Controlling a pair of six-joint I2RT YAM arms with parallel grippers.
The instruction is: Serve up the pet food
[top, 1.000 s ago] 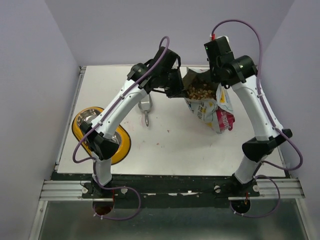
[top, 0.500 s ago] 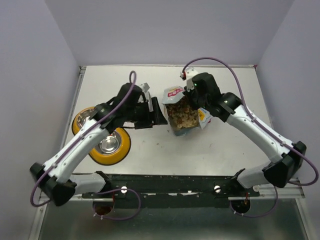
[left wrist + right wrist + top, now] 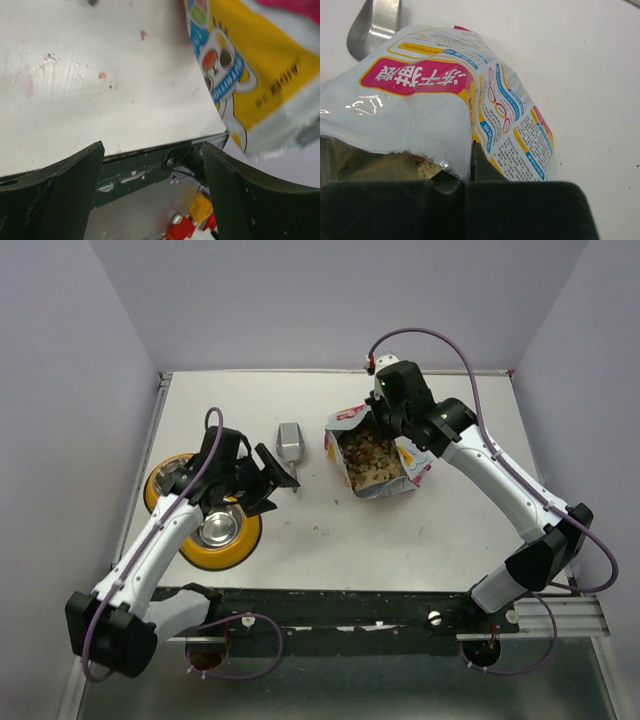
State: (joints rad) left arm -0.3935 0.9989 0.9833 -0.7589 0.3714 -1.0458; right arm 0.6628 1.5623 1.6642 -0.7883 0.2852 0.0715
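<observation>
Step in hand: by my reading, fetching the scoop [image 3: 289, 440] so that you can dip it into the bag [image 3: 415, 464].
Pet food [image 3: 368, 455]: brown kibble lying inside the open bag, whose mouth faces up. None shows in the one bowl [image 3: 220, 529] of the feeder [image 3: 250, 536] that is in clear view.
Right hand [image 3: 384, 419]: clenched on the bag's far rim. The wrist view shows the foil pinched between its fingers.
Left hand [image 3: 274, 472]: released, jaws spread with nothing between them, over the desk [image 3: 330, 530] between feeder and scoop.
Scoop: flat on the desk, just beside the bag's left side, with the handle end running toward your left hand.
Grasp: bring the left fingers down across the handle, not the cup, and close squarely so the cup stays level.
Support: hold the rim up with the right hand without pulling, so the mouth stays wide enough for the scoop.
Risk: a tug on the rim could tip the bag and spill kibble onto the desk.
</observation>
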